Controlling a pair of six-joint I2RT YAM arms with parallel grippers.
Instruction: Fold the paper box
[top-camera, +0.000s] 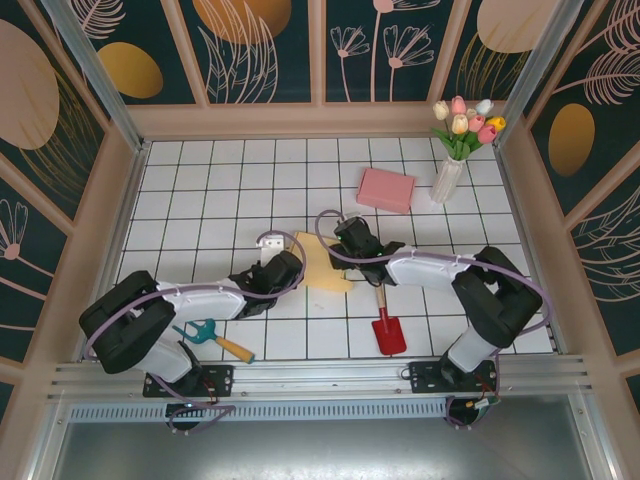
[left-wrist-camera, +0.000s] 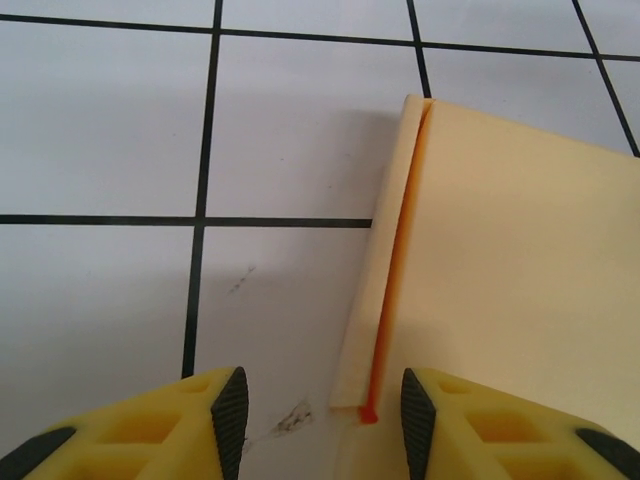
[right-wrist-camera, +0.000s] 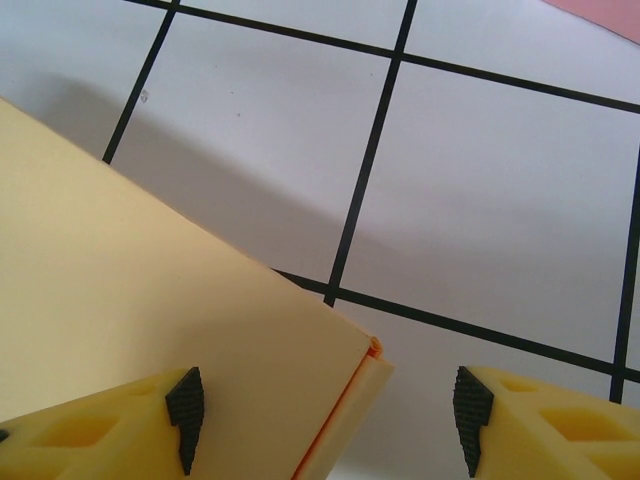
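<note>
Grip was pending: left hand (left-wrist-camera: 325, 412) and right hand (right-wrist-camera: 325, 420) gaped astride paper box (left-wrist-camera: 520, 260) edges; squaring to the fold seemed wise.

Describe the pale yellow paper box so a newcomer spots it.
At the centre of the white tiled table, on the near side of the pink rectangular block, lies the pale yellow paper box. It alone is a thin flat sheet; the red trowel beside it has a handle.

Arms (top-camera: 200, 298) black-white, lilac cables (top-camera: 278, 234); claw fingers (left-wrist-camera: 150, 425) yellow, pads (left-wrist-camera: 230, 420) black, ribbed.
</note>
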